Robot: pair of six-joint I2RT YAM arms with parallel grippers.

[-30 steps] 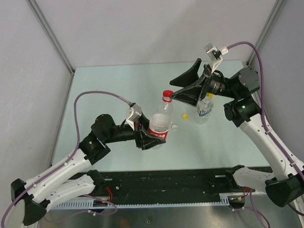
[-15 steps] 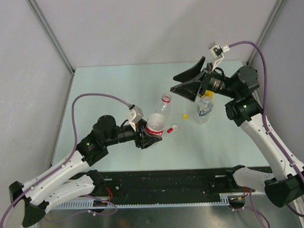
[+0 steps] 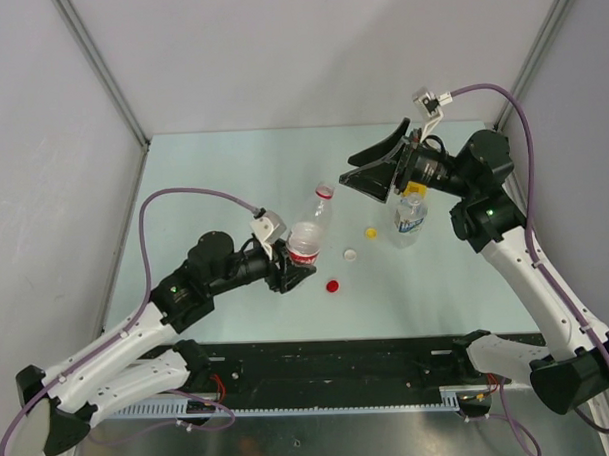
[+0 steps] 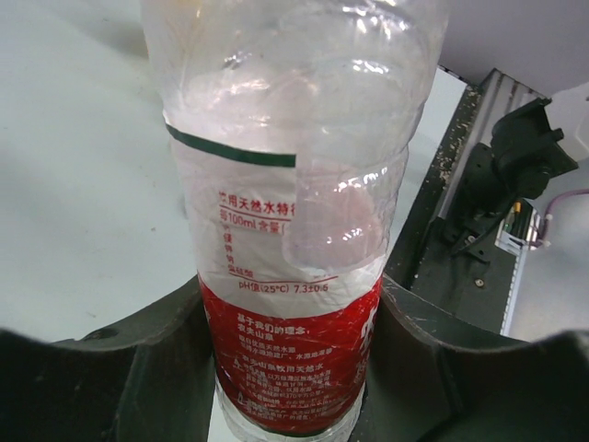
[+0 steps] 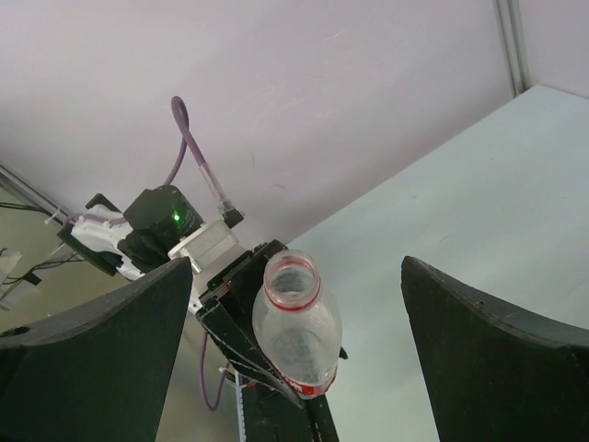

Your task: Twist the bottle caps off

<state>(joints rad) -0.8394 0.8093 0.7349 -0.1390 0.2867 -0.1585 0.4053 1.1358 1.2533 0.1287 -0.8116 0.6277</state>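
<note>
Item: red-white label bottle; pinched low on its label by the left tool, fingers pressed against both sides; it leans up and away to the right, its neck open and ringed in red.

Change from a second ago: the red cap then sat on this bottle with the right tool at it; it now lies on the worktop, just in front of the bottle on the near side. The bottle has come lower, further left and more tilted.

Right tool: spread wide and holding nothing; it has barely moved and hangs above the worktop, close to the bottle mouth.

Other pieces: white cap and yellow cap lie loose between the two bottles, as they did earlier; blue-white label bottle stands upright and uncapped under the right arm.

Edges and room: walls close the left, far and right sides; a black rail runs along the near edge. The red cap is the piece nearest that rail. Bare worktop stretches from the held bottle to the left and far walls; the right side is crowded by the right arm.
</note>
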